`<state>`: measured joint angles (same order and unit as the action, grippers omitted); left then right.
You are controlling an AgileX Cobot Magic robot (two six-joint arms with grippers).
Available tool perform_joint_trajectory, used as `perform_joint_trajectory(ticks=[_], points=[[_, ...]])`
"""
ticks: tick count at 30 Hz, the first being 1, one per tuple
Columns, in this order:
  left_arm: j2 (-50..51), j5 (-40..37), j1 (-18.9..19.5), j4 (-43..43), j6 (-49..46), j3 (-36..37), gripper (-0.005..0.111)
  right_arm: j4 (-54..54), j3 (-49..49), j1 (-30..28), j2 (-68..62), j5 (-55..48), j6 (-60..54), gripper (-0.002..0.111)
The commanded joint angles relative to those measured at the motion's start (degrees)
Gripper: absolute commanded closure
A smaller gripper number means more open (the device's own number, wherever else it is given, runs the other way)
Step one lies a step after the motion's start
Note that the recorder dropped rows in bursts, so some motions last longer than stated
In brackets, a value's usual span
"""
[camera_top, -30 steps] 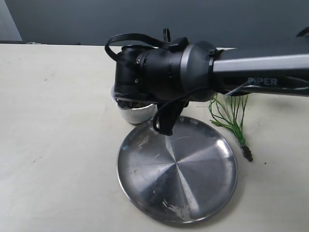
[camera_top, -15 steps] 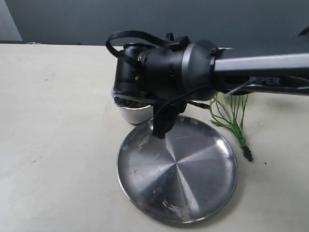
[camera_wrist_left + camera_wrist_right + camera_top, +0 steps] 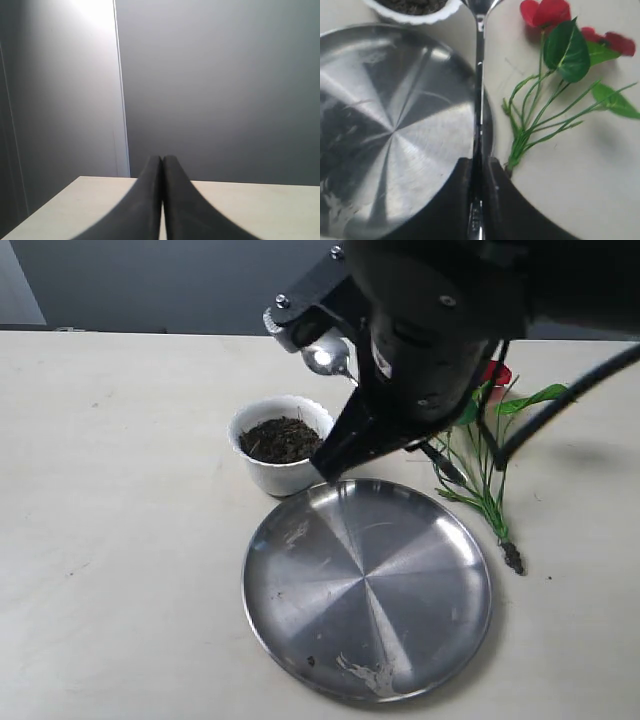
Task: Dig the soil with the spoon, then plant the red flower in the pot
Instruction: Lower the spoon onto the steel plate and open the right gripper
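The white scalloped pot stands just behind the steel plate, filled with dark soil. My right gripper is shut on the handle of the silver spoon. It holds the spoon in the air, with the shiny bowl above and just right of the pot. The red flower lies flat on the table right of the plate, its green stems running down to a dark root tip. My left gripper is shut on nothing, pointing at a grey wall over a table edge.
A large round steel plate lies in front of the pot, with a few specks and smears on it. The right arm's black body hangs over the back of the scene and hides part of the flower.
The right arm has risen and swung up from low over the pot. The pot and its soil now show, and the spoon is lifted clear of them.
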<state>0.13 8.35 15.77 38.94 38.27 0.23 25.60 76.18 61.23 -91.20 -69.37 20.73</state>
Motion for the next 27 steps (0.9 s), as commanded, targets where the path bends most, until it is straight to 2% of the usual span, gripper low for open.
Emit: perform_joint_trajectory(ticks=[1,5,10,16,27], points=[[-0.1,0.2,-0.5,-0.1,0.1,-0.2,0.106,-6.4,-7.6,-3.0,2.5,1.9,0.8,0.109],[-0.1,0.2,-0.5,-0.1,0.1,-0.2,0.106,-7.6,-16.7,-5.4,3.4,14.2,5.0,0.109],[-0.1,0.2,-0.5,-0.1,0.1,-0.2,0.106,-12.4,-22.2,-7.3,1.3,26.5,5.2,0.109],[-0.1,0.2,-0.5,-0.1,0.1,-0.2,0.106,-13.0,-22.2,-10.0,-4.3,30.2,4.5,0.109],[-0.1,0.2,-0.5,-0.1,0.1,-0.2,0.106,-12.0,-22.2,-10.0,-14.1,32.7,3.1,0.109]])
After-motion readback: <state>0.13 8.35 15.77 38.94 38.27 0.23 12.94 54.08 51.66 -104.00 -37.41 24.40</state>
